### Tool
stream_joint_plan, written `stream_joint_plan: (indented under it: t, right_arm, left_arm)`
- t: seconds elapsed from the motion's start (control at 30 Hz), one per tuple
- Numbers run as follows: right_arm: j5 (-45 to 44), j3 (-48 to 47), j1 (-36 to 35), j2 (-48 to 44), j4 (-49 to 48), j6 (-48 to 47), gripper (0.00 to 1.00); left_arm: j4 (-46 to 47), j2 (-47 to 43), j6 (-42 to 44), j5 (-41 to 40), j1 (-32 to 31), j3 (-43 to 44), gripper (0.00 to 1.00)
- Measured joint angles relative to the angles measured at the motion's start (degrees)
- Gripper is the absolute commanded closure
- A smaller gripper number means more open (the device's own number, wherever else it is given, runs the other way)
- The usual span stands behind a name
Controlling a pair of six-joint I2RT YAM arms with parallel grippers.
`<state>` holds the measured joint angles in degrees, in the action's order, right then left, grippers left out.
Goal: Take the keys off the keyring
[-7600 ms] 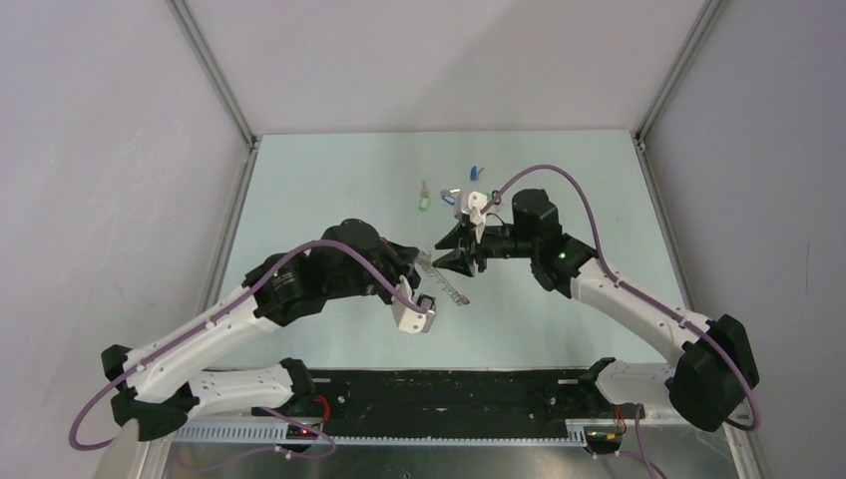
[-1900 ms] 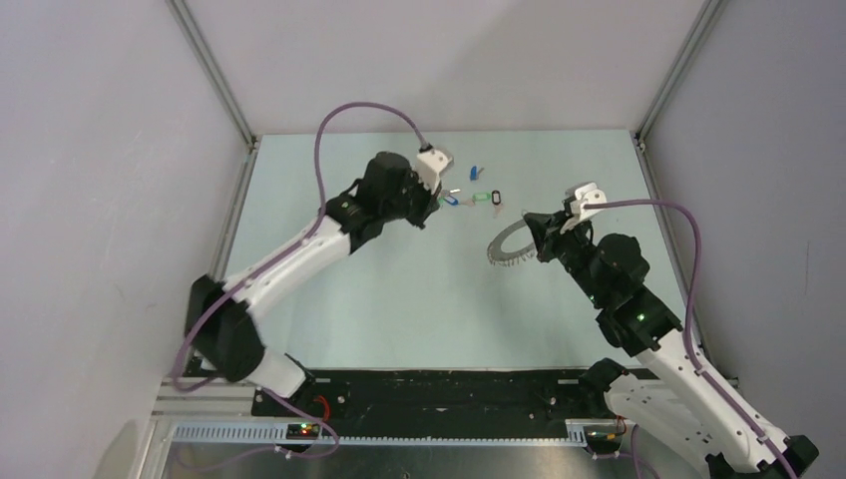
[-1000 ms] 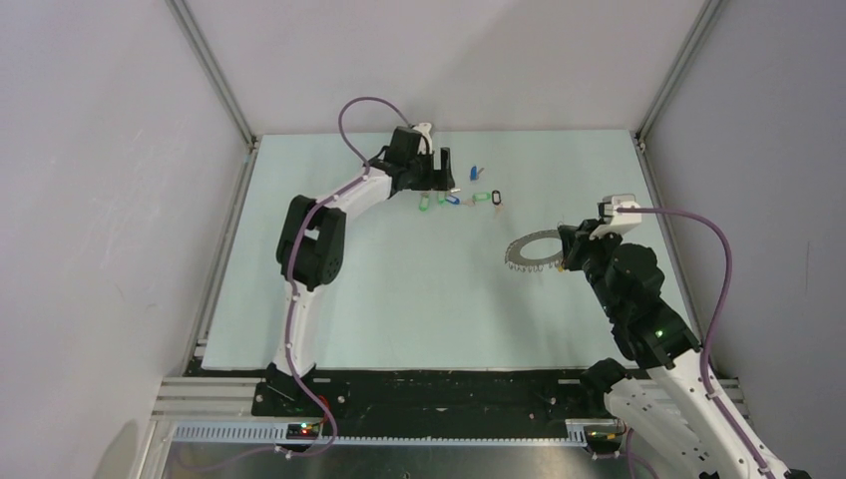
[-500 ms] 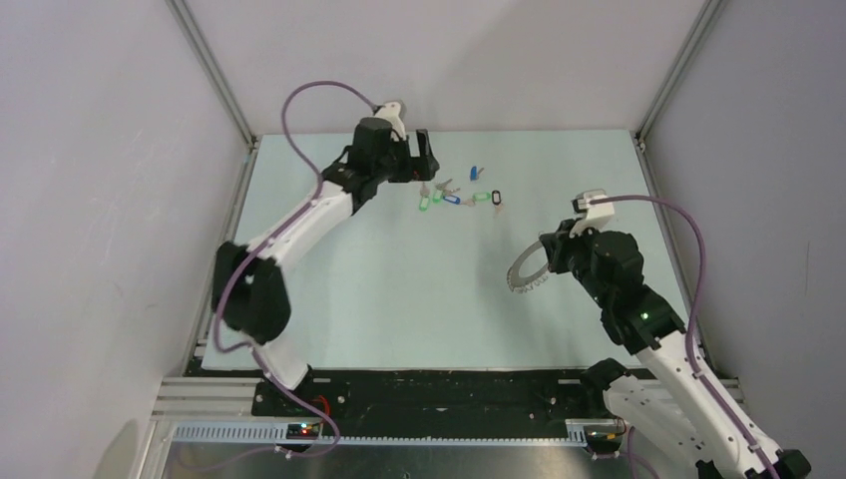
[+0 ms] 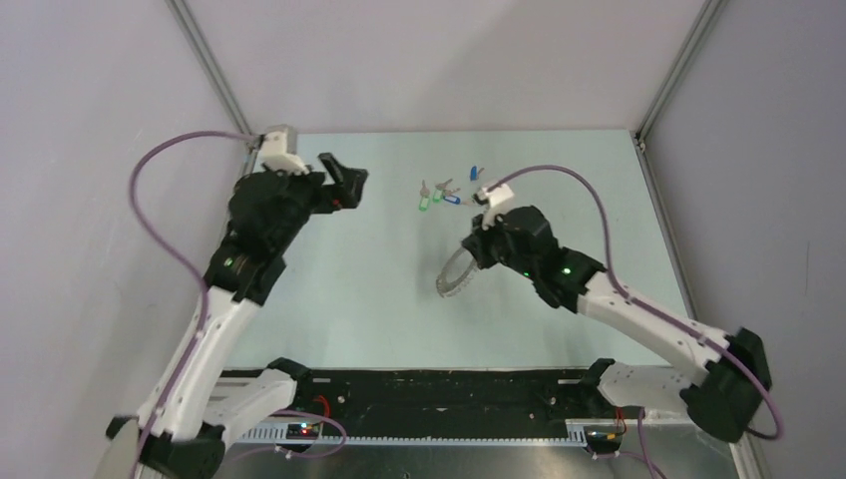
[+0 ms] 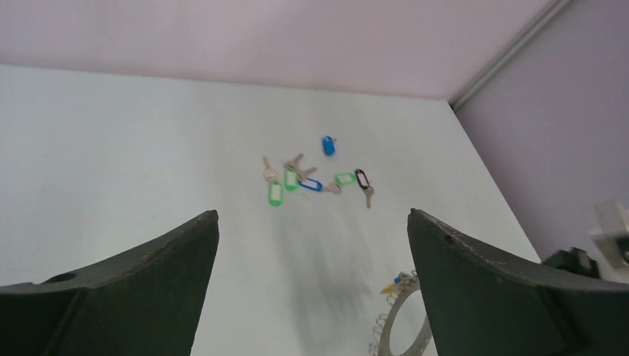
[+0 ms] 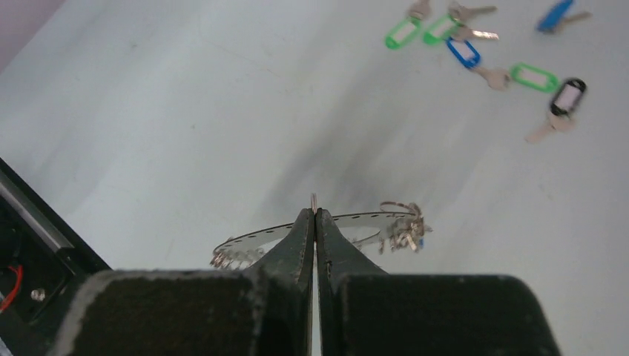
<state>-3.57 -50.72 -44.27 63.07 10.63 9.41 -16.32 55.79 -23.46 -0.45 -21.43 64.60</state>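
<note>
Several loose keys (image 5: 437,196) with green, blue and black tags lie scattered at the far middle of the table; they also show as keys (image 6: 297,181) in the left wrist view and keys (image 7: 475,55) in the right wrist view. My right gripper (image 5: 469,249) is shut on the rim of the keyring (image 5: 451,281). The keyring (image 7: 356,221) is held tilted above the table, with small wire loops and a blue bit hanging from its edge. My left gripper (image 5: 344,184) hovers open and empty, well left of the keys. Its left gripper (image 6: 311,215) fingers frame the keys and part of the keyring (image 6: 404,330).
The pale green table (image 5: 349,289) is bounded by grey walls at the left, back and right. The black base rail (image 5: 439,394) runs along the near edge. A purple cable loops over each arm.
The left arm has swung back from the key cluster to the left and has opened. The right arm has carried the keyring leftward to the table's middle.
</note>
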Motion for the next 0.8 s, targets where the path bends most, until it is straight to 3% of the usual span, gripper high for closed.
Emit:
stream_joint_plan:
  t: [0.2, 0.27, 0.3, 0.37, 0.57, 0.8]
  right_arm:
    - [1.6, -14.0, -4.0, 18.1, -7.1, -0.3, 1.0]
    - [3.2, -22.2, -4.5, 25.6, -9.1, -0.3, 0.72]
    - [3.8, -25.2, -4.6, 28.0, -9.8, -0.2, 0.44]
    - [4.6, -31.7, -4.7, 32.2, -10.9, -0.1, 0.22]
    - [3.7, -35.6, -3.7, 31.5, -13.2, 0.3, 0.16]
    - [0.7, -21.0, 0.9, 19.7, -11.1, 1.5, 0.16]
  left_arm:
    - [-5.3, -10.4, 6.4, -4.6, 3.1, -1.6, 0.0]
    - [-7.1, -12.8, 8.6, -6.9, 3.5, -2.9, 0.0]
    - [-8.0, -13.4, 9.5, -7.8, 3.6, -3.3, 0.0]
    - [-9.2, -13.7, 11.0, -9.3, 3.7, -3.8, 0.0]
    - [-11.3, -12.3, 13.0, -10.5, 3.9, -3.9, 0.0]
    - [-11.4, -7.9, 10.5, -9.9, 4.0, -3.4, 0.0]
